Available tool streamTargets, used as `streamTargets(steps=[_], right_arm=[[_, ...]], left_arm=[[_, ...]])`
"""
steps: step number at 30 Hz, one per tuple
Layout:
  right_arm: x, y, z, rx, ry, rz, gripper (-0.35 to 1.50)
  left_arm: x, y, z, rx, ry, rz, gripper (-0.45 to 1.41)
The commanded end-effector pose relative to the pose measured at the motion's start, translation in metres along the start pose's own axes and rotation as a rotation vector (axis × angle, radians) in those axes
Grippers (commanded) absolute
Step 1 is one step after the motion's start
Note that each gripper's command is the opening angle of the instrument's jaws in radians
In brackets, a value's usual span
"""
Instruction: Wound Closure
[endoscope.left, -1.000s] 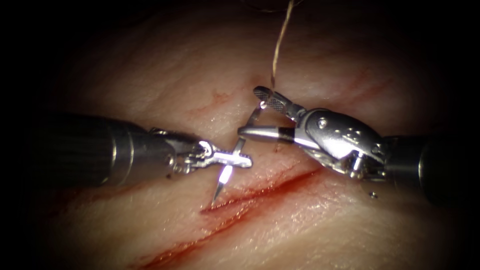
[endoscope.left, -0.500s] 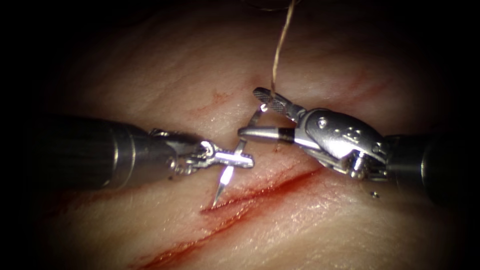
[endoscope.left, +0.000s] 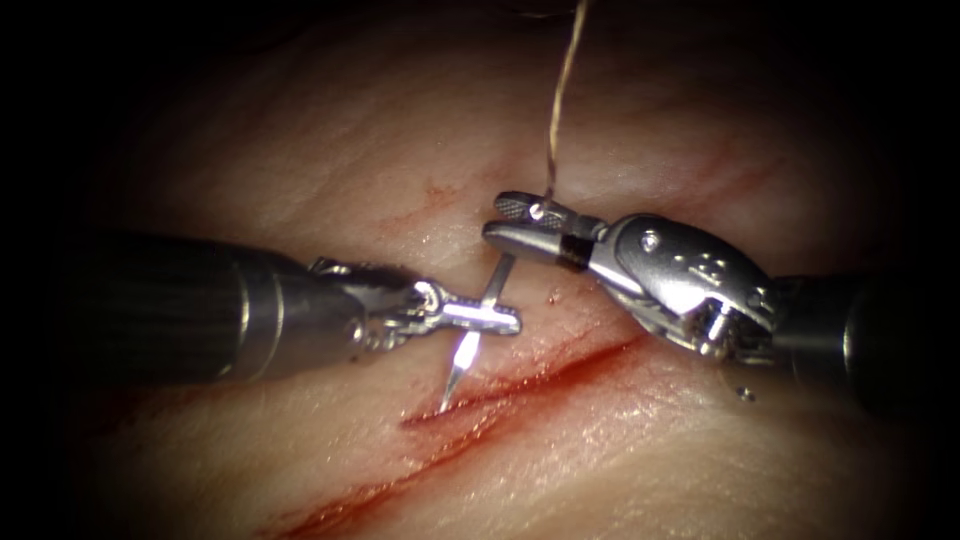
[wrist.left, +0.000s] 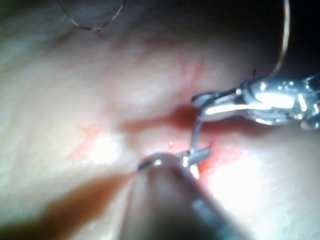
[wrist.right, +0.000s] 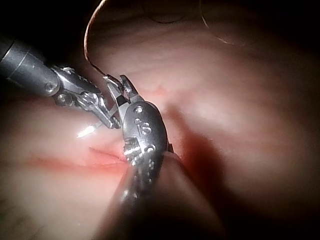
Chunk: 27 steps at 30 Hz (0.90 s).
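Observation:
The curved needle (endoscope.left: 465, 355) is out of the tissue (endoscope.left: 300, 150), its tip pointing down at the upper left edge of the cut (endoscope.left: 520, 385). My left tool (endoscope.left: 510, 322) is shut on the needle partway along its curve, nearer the tip. My right tool (endoscope.left: 495, 220) comes in from the right and is shut on the needle's rear end, where the thread (endoscope.left: 560, 100) leaves and runs upward. In the left wrist view the needle (wrist.left: 196, 135) spans from my left tool (wrist.left: 192, 157) to the right tool (wrist.left: 225, 102). The right wrist view has both tools meeting at the needle (wrist.right: 86, 132).
Red fluid lines the cut, which runs from lower left to upper right, with faint red streaks (endoscope.left: 420, 205) on the tissue above it. A loose loop of thread (wrist.left: 92, 22) lies on the far tissue.
My right tool's jaws, wide apart a second ago, have closed on the needle's rear end. The left tool and needle shifted slightly right and down.

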Motion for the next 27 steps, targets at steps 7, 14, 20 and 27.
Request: streamTargets(steps=[7, 14, 20, 27], right_arm=[[-0.0006, -0.0002, 0.0005, -0.001, -0.016, 0.004, -0.35], [-0.0008, -0.0002, 0.0006, 0.092, -0.071, -0.11, -0.35], [-0.0012, 0.0002, 0.0009, 0.183, -0.107, -0.264, -0.35], [-0.0014, -0.0008, 0.002, 0.271, -0.123, -0.576, -0.35]], left_arm=[[-0.0003, 0.0001, 0.0007, -0.012, -0.008, 0.034, 0.09], [0.0002, 0.0005, -0.0005, 0.006, -0.002, 0.254, 1.18], [-0.0003, 0.0011, -0.0031, 0.026, -0.003, 0.371, 1.26], [-0.002, 0.0025, -0.0082, 0.088, -0.02, 0.506, 1.33]])
